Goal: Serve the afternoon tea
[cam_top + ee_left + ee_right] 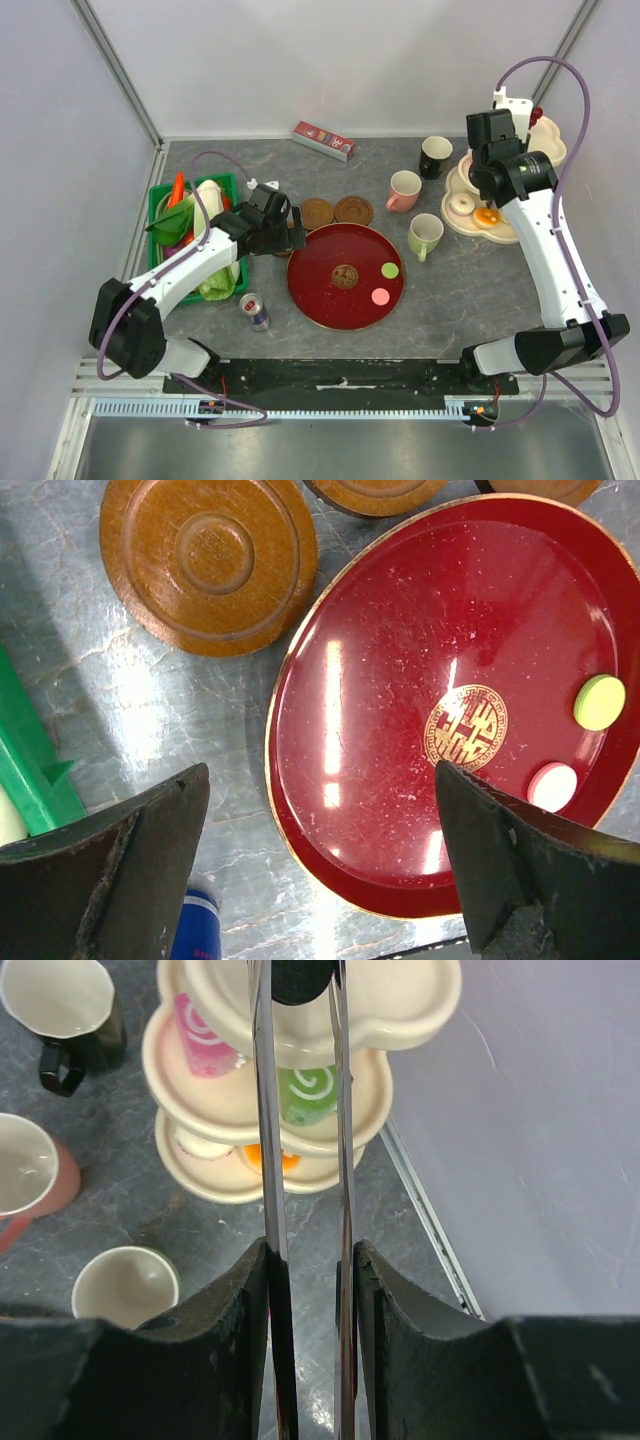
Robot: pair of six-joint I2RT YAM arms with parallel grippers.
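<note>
— So, where's the cream three-tier stand [400, 1005]?
— Far right; the right gripper [312, 1250] pinches its chrome loop handle [268, 1110]. The left gripper [320, 775] hangs spread over the round red tray's [400, 610] rim.

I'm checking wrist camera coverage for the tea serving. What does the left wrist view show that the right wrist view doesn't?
Left wrist only: the open left gripper, the red tray holding a green macaron and a pink macaron, brown saucers, an edge of the green crate and the drink can.
Right wrist only: the right gripper shut on the metal handle of the cream three-tier stand, which carries a pink swirl roll, a green swirl roll and an orange donut; the black mug, pink mug and pale green mug.
Both: only the grey table.
</note>
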